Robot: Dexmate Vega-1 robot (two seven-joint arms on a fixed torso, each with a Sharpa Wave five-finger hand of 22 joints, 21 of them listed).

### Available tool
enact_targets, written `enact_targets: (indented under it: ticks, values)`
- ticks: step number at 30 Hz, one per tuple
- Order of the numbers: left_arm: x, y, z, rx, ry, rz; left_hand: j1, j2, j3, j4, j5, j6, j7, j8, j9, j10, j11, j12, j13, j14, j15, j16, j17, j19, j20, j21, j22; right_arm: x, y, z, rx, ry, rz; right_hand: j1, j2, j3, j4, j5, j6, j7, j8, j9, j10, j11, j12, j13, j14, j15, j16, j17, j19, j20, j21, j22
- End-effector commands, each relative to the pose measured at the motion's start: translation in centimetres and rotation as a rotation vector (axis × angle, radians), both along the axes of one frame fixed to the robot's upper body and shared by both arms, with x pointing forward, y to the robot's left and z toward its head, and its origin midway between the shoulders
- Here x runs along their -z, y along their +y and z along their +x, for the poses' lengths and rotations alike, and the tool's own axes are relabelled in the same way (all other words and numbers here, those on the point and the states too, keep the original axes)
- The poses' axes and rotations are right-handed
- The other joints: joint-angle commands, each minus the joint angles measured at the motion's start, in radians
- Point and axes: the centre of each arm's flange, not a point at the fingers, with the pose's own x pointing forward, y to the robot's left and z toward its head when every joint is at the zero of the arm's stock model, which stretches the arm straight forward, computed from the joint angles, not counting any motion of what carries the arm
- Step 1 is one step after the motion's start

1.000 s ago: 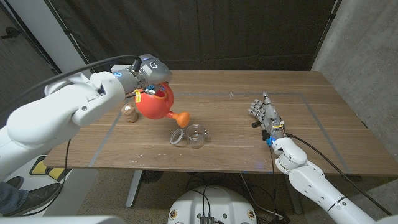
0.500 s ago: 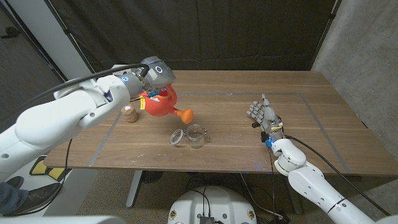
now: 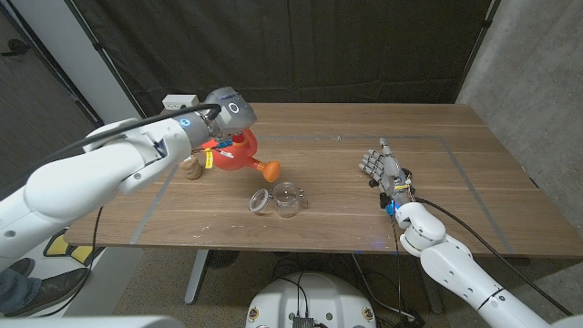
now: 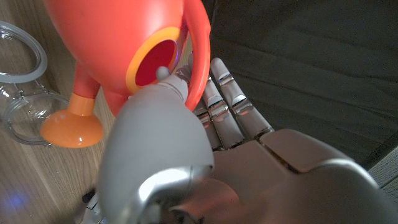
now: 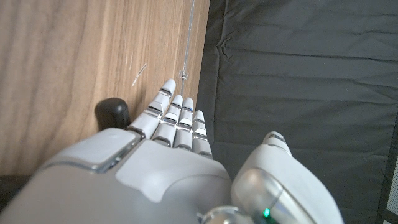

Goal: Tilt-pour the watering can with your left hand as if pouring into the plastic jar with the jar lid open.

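Red can (image 3: pixel 239 153) hangs tilted above the desk (image 3: pixel 437 196), left hand (image 3: pixel 217 128) fingers (image 4: pixel 219 106) wrapped through its handle, spout toward the open jar (image 3: pixel 288 199). Right hand (image 3: pixel 386 170) fingers extended, holding nothing.

A red-orange watering can (image 3: pixel 239 153) with an orange rose on its spout is tilted, spout toward the clear plastic jar (image 3: pixel 287 199). The jar stands upright and open on the tabletop (image 3: pixel 437 196), its clear lid (image 3: pixel 260 200) lying touching beside it.
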Motion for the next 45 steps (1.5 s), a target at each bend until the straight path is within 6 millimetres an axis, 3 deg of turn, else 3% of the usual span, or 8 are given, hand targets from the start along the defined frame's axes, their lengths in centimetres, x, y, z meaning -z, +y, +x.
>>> enact_targets:
  ticks: [1,45]
  values:
    - [0.6,-0.5,0.4,-0.023,-0.012,0.061,-0.001,0.008,0.044,0.017,0.006,0.012,-0.002,0.007,0.006,0.015,-0.017,0.064,0.215,0.003,-0.002,0.003,0.004,-0.008,0.002,0.01,0.0,-0.4,0.4,0.6,-0.014,0.009,-0.015,-0.003,0.004,-0.003,0.001,0.001,0.005,0.003,0.001,0.002,0.01,-0.002,-0.004,0.003,0.01,0.0,-0.001,0.002,0.006,-0.001,-0.003,0.002]
    - [0.8,-2.0,1.2,-0.036,-0.105,0.212,-0.02,0.002,0.065,0.015,0.005,0.015,-0.006,0.005,0.006,0.02,-0.021,0.061,0.21,0.004,-0.007,-0.004,0.019,-0.022,-0.001,0.032,-0.004,-0.3,0.6,1.6,-0.018,0.005,0.006,-0.005,0.006,-0.006,-0.001,0.002,0.006,0.003,0.0,0.002,0.011,-0.002,-0.005,0.003,0.011,-0.001,-0.002,0.002,0.01,-0.003,-0.011,0.002]
